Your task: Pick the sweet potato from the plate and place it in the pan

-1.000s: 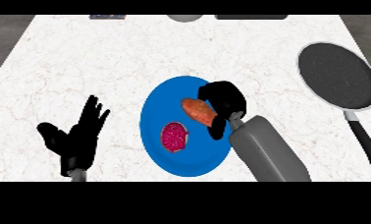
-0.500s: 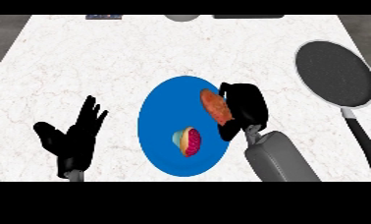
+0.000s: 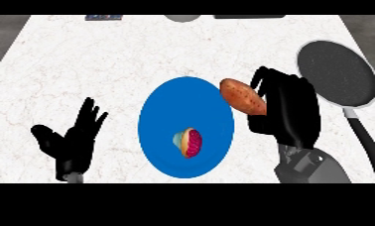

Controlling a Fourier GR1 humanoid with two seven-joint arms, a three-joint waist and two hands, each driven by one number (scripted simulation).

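Sweet potato (image 3: 243, 96) sits in our right hand (image 3: 287, 108), fingers curled round it, over the blue plate's (image 3: 162, 121) right rim, left of the pan (image 3: 336, 72). Our left hand (image 3: 73, 138) rests lower left, fingers spread. A cupcake lies on the plate. We read no labels.

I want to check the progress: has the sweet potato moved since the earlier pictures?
Yes. The sweet potato, held in the right hand, has moved rightward from over the blue plate to its right rim, toward the pan.
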